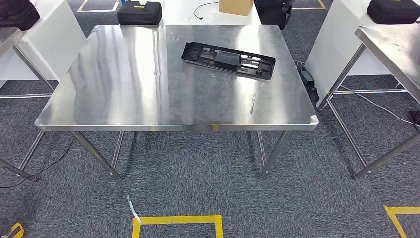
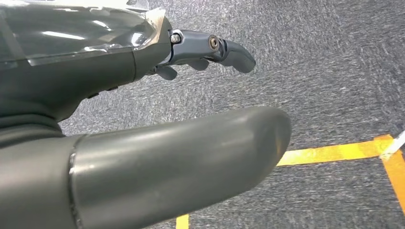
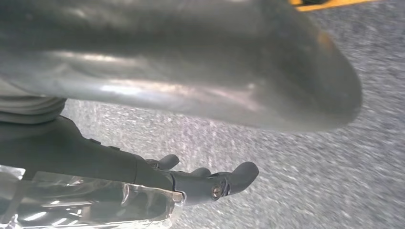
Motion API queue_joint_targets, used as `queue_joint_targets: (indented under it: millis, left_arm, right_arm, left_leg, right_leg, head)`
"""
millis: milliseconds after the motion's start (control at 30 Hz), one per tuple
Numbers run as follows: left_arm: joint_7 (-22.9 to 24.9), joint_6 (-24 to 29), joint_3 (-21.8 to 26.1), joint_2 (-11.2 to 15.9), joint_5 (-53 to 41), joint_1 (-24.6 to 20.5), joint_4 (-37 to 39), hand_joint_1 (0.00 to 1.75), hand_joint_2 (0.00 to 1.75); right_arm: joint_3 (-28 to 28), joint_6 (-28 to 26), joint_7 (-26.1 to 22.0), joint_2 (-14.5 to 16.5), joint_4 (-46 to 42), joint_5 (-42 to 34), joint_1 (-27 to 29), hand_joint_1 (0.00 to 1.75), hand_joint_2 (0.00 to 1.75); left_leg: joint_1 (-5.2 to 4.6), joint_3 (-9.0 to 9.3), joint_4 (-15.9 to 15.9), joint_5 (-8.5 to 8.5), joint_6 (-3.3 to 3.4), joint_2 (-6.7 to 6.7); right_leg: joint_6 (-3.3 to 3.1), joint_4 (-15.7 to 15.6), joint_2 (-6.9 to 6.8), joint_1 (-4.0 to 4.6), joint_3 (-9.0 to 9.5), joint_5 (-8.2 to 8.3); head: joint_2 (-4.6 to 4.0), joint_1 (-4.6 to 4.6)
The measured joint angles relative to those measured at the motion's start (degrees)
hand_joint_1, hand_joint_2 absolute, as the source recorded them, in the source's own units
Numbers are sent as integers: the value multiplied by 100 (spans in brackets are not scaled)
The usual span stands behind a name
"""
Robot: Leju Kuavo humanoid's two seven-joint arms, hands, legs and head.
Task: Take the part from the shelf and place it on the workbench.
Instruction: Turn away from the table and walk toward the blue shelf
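A long flat black plastic part (image 1: pixel 228 60) lies on the steel workbench (image 1: pixel 124 94), toward its far right side, angled slightly. My left hand (image 2: pixel 157 109) hangs over grey carpet with its fingers (image 2: pixel 224 50) apart and nothing between them and the thumb. My right hand (image 3: pixel 191 119) also hangs over the carpet, its fingers (image 3: pixel 229 181) spread away from the thumb, holding nothing.
Another steel table (image 1: pixel 391 44) stands to the right and a third (image 1: pixel 7 37) at the far left. Black cases (image 1: pixel 140 12) and a cardboard box (image 1: pixel 236 7) sit beyond the workbench. Yellow tape (image 1: pixel 176 220) marks the carpet in front of it. Cables (image 1: pixel 366 101) trail on the floor at the right.
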Motion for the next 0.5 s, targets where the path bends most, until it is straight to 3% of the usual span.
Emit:
queue_joint_targets:
  millis: [33, 67, 100, 167, 233, 267, 367, 400, 467, 500]
  left_arm:
    - [-4, 1, 1, -1, 2, -9, 0, 0, 0]
    - [-7, 1, 1, 1, 5, -18, 0, 0, 0]
    - [-6, 1, 1, 5, 9, -26, 0, 0, 0]
    - [-2, -1, 2, 17, 16, -51, -1, 0, 0]
    - [7, -3, 3, 17, 17, -92, -3, 0, 0]
    - [14, -3, 3, 15, 17, -108, -3, 0, 0]
    - [38, 2, 4, 19, 25, -123, -3, 0, 0]
    - [44, 3, 6, 17, 36, -129, -4, 0, 0]
    - [50, 5, 10, 12, 56, -139, -5, 0, 0]
    - [52, 6, 13, 10, 63, -141, -7, 0, 0]
  right_arm:
    - [0, 0, -2, 6, 0, -12, 6, 0, 0]
    - [0, 0, -5, 12, 0, -22, 11, 0, 0]
    - [0, -1, -9, 18, 0, -31, 13, 0, 0]
    - [0, -7, -12, 25, 0, -47, 10, 0, 0]
    - [0, -19, -13, 30, -2, -58, 8, 0, 0]
    - [0, -25, -13, 33, -2, -62, 6, 0, 0]
    - [-2, -36, -13, 45, -2, -71, 17, 0, 0]
    - [-3, -37, -13, 46, -1, -73, 26, 0, 0]
    - [-4, -37, -13, 51, 2, -77, 38, 0, 0]
    - [-4, -37, -13, 56, 2, -78, 39, 0, 0]
  left_leg:
    - [6, -53, 354, -169, -28, -2]
    - [19, -41, 587, -194, -54, -1]
    - [37, 56, 642, -103, -76, 0]
    - [94, 559, 128, 163, -124, 0]
    - [104, 1069, -597, 134, -138, -23]
    - [95, 1165, -792, 64, -117, -36]
    - [38, 1063, -861, 90, 85, -29]
    - [28, 1014, -868, 144, 174, -15]
    - [22, 887, -881, 267, 302, 11]
    - [11, 806, -878, 330, 331, 16]
  right_leg:
    - [8, 15, -9, 0, -77, 63]
    - [27, 43, -19, -4, -165, 121]
    - [51, 82, -25, -15, -256, 173]
    - [113, 209, -29, -39, -452, 248]
    - [183, 346, -29, -30, -620, 298]
    - [225, 390, -30, -14, -670, 327]
    - [371, 405, -26, -10, -735, 414]
    - [385, 467, -18, -20, -780, 339]
    - [343, 903, 3, -43, -954, -75]
    - [322, 1266, 13, -40, -1064, -337]
  head:
    - [0, -1]
    - [0, -1]
    - [0, -1]
    - [0, -2]
    - [0, -4]
    - [0, -1]
    - [0, 17]
    - [0, 24]
    - [0, 36]
    - [0, 43]
